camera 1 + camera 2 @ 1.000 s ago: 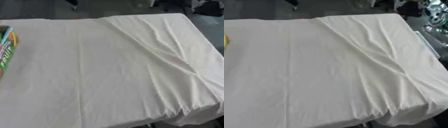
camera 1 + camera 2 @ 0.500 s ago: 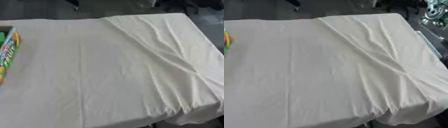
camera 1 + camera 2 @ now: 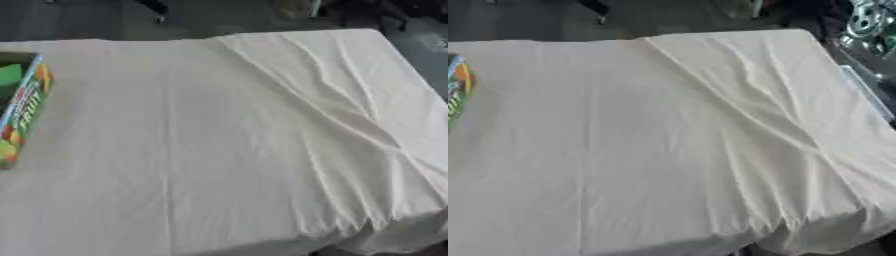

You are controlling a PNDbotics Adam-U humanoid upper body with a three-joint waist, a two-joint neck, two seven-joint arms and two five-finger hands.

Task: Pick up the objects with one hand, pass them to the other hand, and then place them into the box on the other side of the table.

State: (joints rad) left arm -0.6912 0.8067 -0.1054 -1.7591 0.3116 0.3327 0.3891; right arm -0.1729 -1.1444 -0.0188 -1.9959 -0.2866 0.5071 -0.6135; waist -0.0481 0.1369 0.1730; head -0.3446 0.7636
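The left hand shows in neither eye view, and the right only in part, at the top right of the right eye view, so whether they are open or curled, or holding anything, cannot be told.

Nearest, the white cloth [image 3: 219, 150] covers the whole table and hangs over its near edge. At the near right corner [image 3: 824, 235] it bunches into soft folds as it drops. From there a long diagonal crease [image 3: 350, 115] runs up and leftward across the right half of the table to the far edge, with smaller wrinkles fanning off beside it.

Midway back, at the table's left edge, lies the box [image 3: 22, 107]. It is cut off by the side of the picture, and its printed long side shows green, orange, yellow and red. The right eye view catches only a thin strip of it.

Compared with a second ago, more of the box shows in the left eye view. The table's far right corner sits a little further right as well, so the whole picture has shifted. That is the head turning, and the box and cloth lie as they did.

Beyond the far edge is dark floor [image 3: 105, 20]. The right hand, shiny silver and green, shows off the far right corner.
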